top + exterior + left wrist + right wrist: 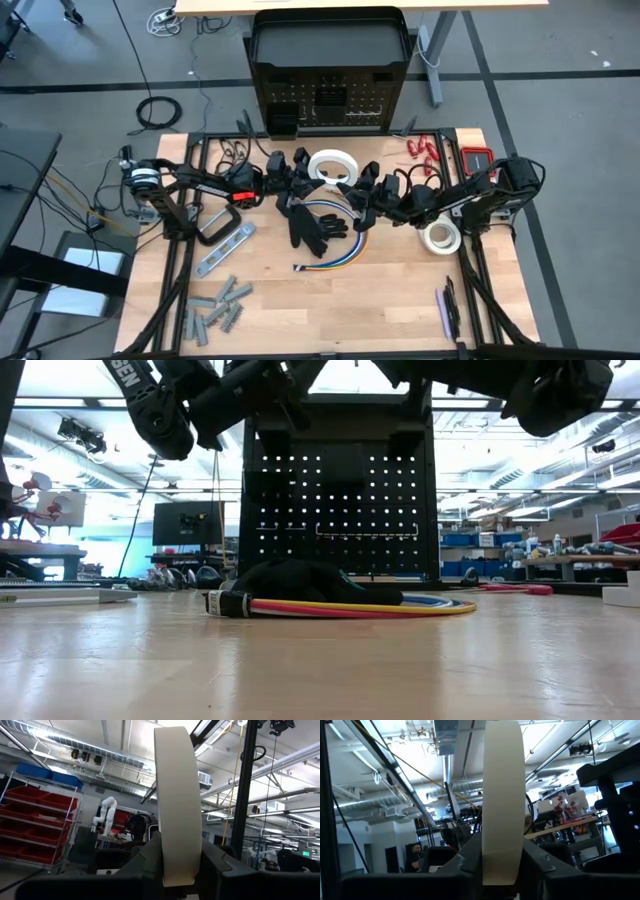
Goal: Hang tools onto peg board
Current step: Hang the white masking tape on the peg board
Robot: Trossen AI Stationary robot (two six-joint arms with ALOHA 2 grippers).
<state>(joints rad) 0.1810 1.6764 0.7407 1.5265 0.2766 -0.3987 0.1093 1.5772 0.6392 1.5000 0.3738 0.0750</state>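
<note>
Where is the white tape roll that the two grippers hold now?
In the high view, the white tape roll is near the table's middle, in front of the peg board, between the left gripper and the right gripper.

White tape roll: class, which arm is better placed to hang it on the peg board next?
Probably left, but only narrowly. Both tools clamp the white tape roll. The left tool sits slightly nearer the peg board than the right tool.

Low view: both arms cut off; peg board (340, 490) hooks perhaps unreadable.
</note>
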